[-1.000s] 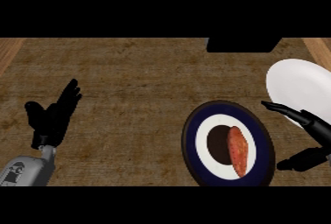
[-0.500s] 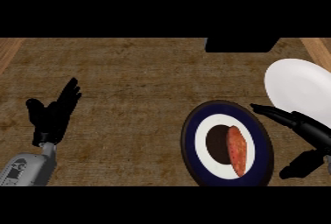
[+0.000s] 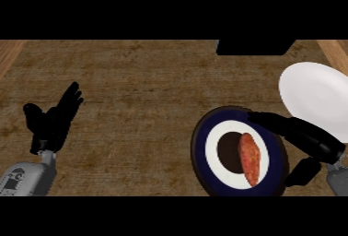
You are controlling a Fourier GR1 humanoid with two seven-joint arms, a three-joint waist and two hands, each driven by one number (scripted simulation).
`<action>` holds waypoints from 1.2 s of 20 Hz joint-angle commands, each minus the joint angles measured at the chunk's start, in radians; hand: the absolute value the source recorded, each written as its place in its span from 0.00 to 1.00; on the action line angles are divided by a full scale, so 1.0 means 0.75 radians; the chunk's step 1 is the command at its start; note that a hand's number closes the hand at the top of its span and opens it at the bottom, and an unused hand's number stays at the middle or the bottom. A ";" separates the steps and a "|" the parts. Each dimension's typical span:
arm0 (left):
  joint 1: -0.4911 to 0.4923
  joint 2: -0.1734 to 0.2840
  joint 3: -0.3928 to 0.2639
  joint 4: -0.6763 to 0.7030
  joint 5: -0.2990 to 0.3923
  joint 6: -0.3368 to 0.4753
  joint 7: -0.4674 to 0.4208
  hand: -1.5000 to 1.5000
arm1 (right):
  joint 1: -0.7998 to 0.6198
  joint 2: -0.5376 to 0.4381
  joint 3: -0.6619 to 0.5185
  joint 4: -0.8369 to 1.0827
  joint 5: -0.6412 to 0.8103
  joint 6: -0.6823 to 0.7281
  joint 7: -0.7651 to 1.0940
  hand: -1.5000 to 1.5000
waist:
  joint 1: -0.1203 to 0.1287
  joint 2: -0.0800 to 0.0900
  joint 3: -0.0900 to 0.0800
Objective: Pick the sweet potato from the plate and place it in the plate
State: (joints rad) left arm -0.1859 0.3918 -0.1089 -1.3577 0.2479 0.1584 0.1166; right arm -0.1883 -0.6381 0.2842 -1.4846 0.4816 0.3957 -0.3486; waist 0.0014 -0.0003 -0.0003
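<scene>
While the sweet potato (image 3: 250, 159) lies on the dark-rimmed plate (image 3: 201, 147), right hand (image 3: 306, 140) spread beside it.

The sweet potato (image 3: 250, 159) lies on the near plate (image 3: 204, 159), with the second plate (image 3: 316, 94) behind, to its right.

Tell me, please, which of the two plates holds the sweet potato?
The dark blue-rimmed plate holds the sweet potato; the plain white plate, further right, holds nothing.
</scene>
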 commanded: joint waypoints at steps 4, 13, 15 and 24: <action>-0.054 -0.057 -0.001 -0.059 -0.082 0.041 0.102 0.50 | -0.011 -0.005 -0.004 -0.088 0.124 0.133 0.109 0.00 | -0.005 -0.001 0.000; -0.019 -0.082 0.097 -0.039 -0.096 -0.071 0.084 0.50 | -0.065 0.241 0.055 -0.046 0.339 0.184 0.274 0.00 | 0.000 0.000 0.000; -0.006 -0.064 0.148 0.025 -0.087 -0.150 0.006 0.50 | -0.072 0.226 0.041 0.038 0.398 0.159 0.168 0.00 | 0.000 0.001 0.000; 0.020 -0.129 0.166 0.012 -0.172 -0.163 0.002 0.50 | -0.138 0.359 0.046 0.186 0.588 0.111 0.157 0.00 | 0.001 0.001 0.000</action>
State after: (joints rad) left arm -0.1617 0.2992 -0.0146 -1.4046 0.1269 0.0770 0.1561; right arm -0.2574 -0.4136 0.3193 -1.4006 0.8632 0.4891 -0.2325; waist 0.0021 0.0000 0.0001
